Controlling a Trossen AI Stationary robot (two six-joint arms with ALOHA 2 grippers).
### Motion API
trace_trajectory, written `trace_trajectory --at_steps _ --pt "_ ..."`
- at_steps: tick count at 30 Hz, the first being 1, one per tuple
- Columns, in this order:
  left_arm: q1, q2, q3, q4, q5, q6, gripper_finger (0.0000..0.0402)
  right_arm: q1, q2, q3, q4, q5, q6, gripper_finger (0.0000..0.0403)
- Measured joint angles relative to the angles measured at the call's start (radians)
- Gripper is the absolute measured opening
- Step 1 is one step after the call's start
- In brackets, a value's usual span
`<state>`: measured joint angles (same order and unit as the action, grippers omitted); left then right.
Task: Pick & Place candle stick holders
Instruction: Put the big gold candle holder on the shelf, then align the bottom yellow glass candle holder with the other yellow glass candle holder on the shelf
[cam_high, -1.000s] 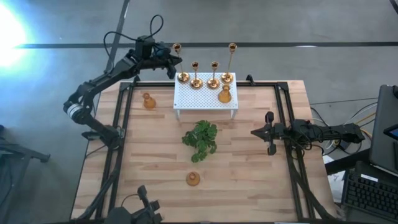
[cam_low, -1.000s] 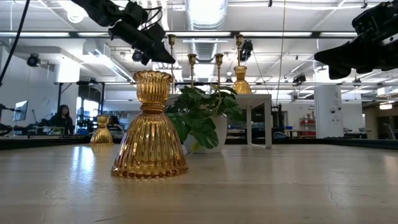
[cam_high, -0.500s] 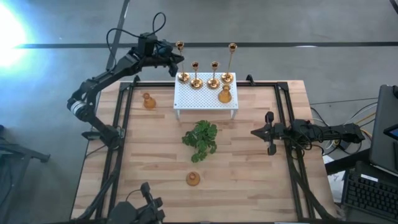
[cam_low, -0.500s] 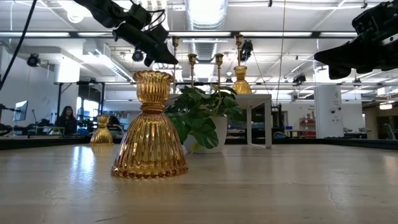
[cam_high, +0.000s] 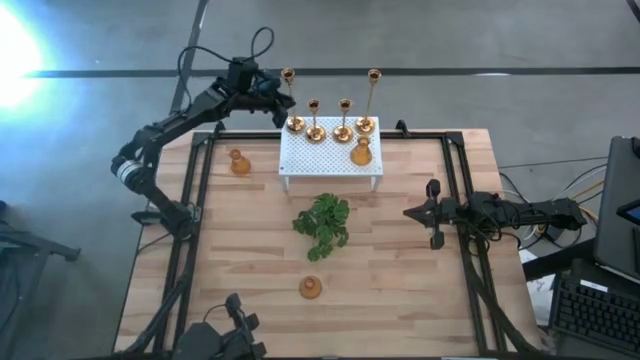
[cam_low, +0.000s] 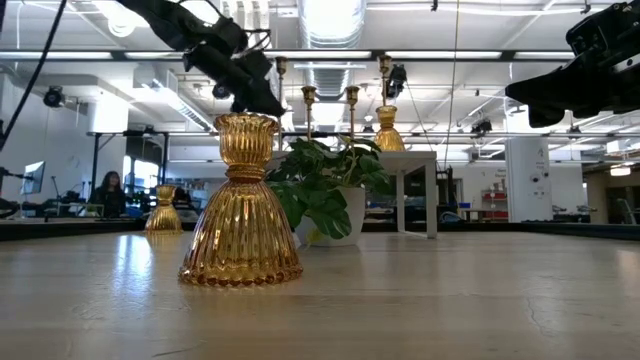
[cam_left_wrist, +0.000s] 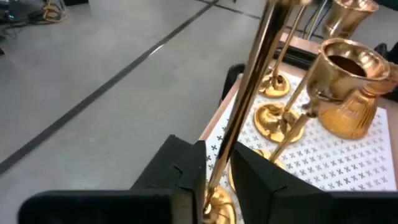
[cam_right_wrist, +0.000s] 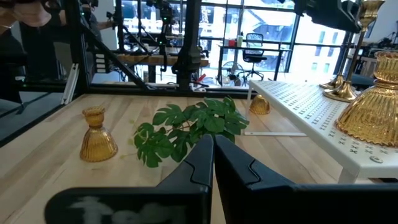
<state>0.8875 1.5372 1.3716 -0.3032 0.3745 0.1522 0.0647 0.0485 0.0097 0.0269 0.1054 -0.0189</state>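
At far-left rear of table, the left gripper sits at the back-left corner of the white stand, fingers narrowly parted around the stem of a tall holder, whose base rests on the stand; can't tell if pads still touch it. L of the stand, a squat holder on the wood. On stand: two short stems, second tall one, a squat one. Plant mid-table, squat holder nearer front. Right gripper hovers over the right side, fully closed w/ nothing in it.
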Motion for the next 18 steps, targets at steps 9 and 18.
trace_trajectory --at_steps 9,18 --pt "0.003 -0.006 0.002 0.014 0.000 -0.003 0.0093 0.000 0.000 0.000 0.000 0.000 0.000 0.0009" --pt "0.003 -0.007 0.003 0.006 0.000 -0.003 0.0148 0.000 0.000 0.000 0.000 0.000 0.000 0.0009"
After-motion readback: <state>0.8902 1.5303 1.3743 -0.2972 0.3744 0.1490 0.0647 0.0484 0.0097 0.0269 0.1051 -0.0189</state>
